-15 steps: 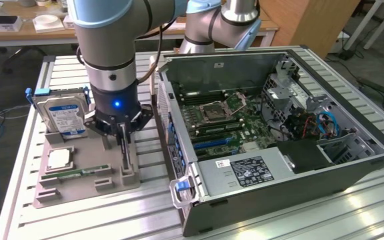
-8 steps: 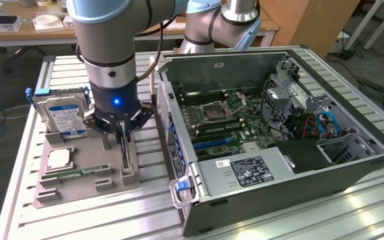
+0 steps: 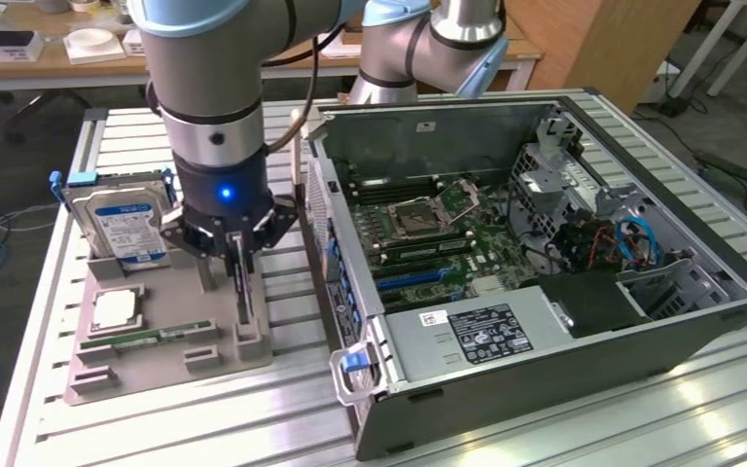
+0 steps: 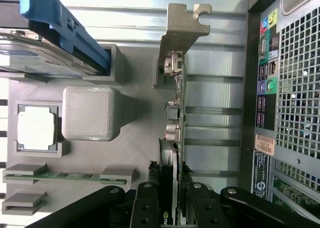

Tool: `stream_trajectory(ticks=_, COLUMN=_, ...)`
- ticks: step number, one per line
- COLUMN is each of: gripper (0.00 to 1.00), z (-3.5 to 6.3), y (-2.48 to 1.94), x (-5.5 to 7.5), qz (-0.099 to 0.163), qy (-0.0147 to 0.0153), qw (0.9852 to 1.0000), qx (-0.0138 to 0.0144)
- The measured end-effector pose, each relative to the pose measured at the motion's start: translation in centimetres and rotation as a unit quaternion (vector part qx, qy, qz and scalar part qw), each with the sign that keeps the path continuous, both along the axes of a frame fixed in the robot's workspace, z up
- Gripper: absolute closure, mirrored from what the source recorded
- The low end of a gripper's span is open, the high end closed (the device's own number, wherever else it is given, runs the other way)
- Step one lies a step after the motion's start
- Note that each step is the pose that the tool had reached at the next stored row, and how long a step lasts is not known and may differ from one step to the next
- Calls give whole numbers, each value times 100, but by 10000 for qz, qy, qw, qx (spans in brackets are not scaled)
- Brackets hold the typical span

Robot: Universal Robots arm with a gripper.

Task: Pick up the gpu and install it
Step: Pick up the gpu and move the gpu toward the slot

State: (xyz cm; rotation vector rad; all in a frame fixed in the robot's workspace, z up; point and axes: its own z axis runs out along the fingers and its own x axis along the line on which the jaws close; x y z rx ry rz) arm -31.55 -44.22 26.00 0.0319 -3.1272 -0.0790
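The gpu [image 4: 176, 112] stands on its long edge at the side of the grey holder [image 4: 135, 138] that faces the computer case. It is seen edge-on, with its pale metal bracket [image 4: 176, 32] at the end far from my fingers. My gripper [image 4: 172, 210] straddles the card's other end, and both black fingers [image 4: 147, 208] press against its faces. In the exterior view the gripper [image 3: 236, 277] points straight down over the holder [image 3: 153, 375], between the hard drive and the case.
The holder also carries a silver hard drive with a blue label [image 3: 121, 219], a processor [image 3: 114, 309] and a green memory stick [image 3: 153, 338]. The open computer case [image 3: 685, 321], with its motherboard [image 3: 439, 233] exposed, lies at the exterior view's right. A second arm stands behind it.
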Motion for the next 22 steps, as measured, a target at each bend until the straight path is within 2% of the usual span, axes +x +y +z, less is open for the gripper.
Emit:
stream_trajectory(ticks=11, gripper=74, z=89, y=0, x=0, qz=0, qy=0, qw=10000, qx=13)
stream_trajectory(ticks=22, gripper=74, z=189, y=0, x=0, qz=0, qy=1, qw=10000, qx=41)
